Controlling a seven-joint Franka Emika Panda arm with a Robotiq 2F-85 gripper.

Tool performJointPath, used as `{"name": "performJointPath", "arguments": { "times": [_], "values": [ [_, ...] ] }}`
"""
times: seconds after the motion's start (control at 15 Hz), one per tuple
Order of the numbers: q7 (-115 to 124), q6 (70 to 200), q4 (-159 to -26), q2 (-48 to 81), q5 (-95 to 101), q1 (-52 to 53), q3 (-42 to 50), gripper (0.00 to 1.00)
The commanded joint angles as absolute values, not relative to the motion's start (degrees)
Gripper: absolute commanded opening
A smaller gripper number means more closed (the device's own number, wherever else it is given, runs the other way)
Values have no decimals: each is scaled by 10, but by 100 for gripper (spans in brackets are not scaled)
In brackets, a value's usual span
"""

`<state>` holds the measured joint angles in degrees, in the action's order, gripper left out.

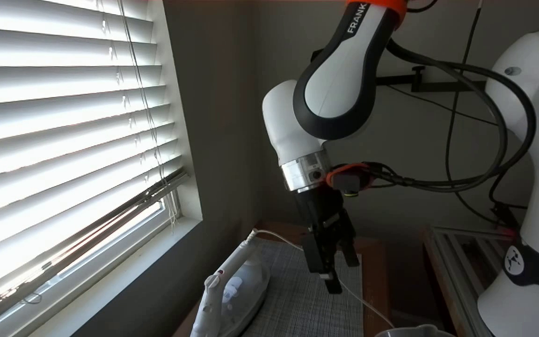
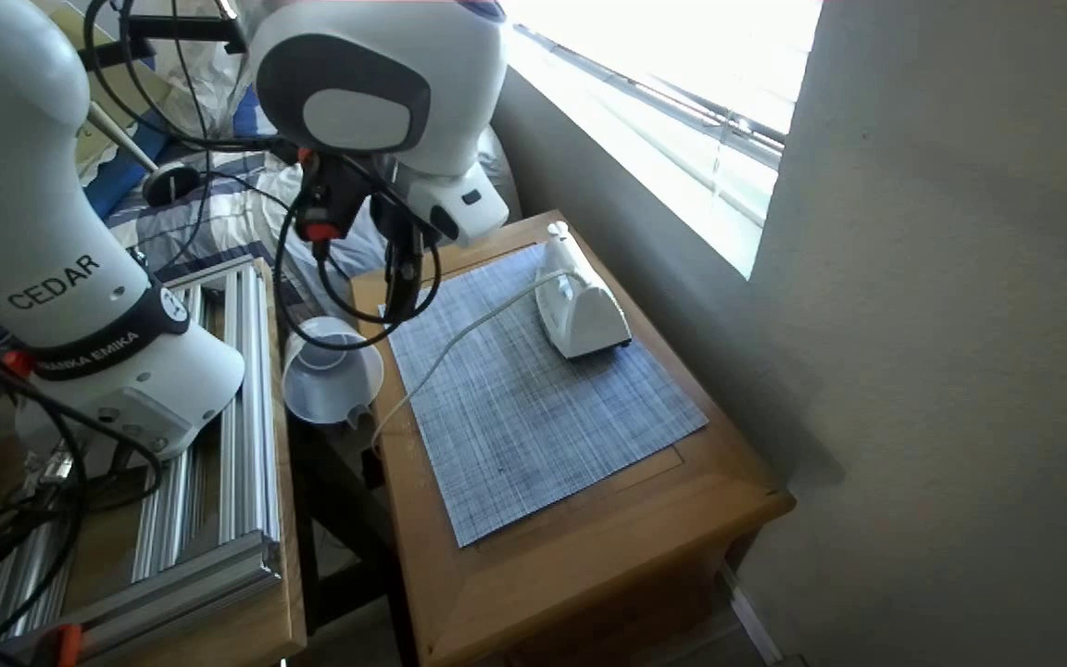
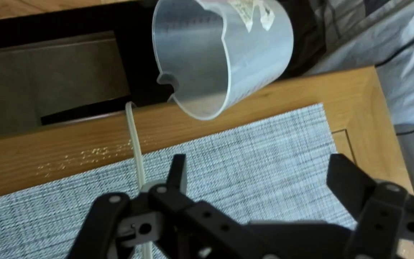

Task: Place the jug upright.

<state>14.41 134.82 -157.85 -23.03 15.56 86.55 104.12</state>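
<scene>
The jug [image 3: 261, 50] is a translucent whitish cylinder with a torn label. It lies tilted on its side in the wrist view, with its wide spouted mouth turned left. Its rim overlaps the wooden table's edge, and what supports it is hidden. In an exterior view the jug [image 2: 334, 384] sits beside the table, its mouth facing that camera; in an exterior view only the top of the jug [image 1: 414, 331] shows at the bottom. My gripper [image 3: 257, 158] stands wide open above the placemat with nothing between its fingers. In an exterior view the gripper [image 1: 343, 274] points down.
A woven grey placemat [image 2: 533, 417] covers much of the wooden table [image 2: 589, 574]. On it stands a white iron [image 2: 584, 306], by the window side. Its cord [image 2: 459, 338] crosses the mat and drops over the table edge. Crumbs [image 3: 95, 153] lie near that edge.
</scene>
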Motion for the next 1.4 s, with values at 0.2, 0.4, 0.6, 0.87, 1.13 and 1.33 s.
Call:
{"name": "performJointPath", "arguments": {
  "times": [0.2,0.4,0.6,0.87,1.13,1.33],
  "values": [
    [82,1273,-1551,-343,164,1032,1225,100],
    [62,1225,-1519,-398,167,1075,1285,100],
    [42,1170,-1478,-455,162,1092,1319,100],
    [40,1133,-1433,-507,160,1095,1337,100],
    [56,1149,-1412,-529,169,1100,1343,100],
    [62,1147,-1402,-534,175,1105,1345,100]
  ]
}}
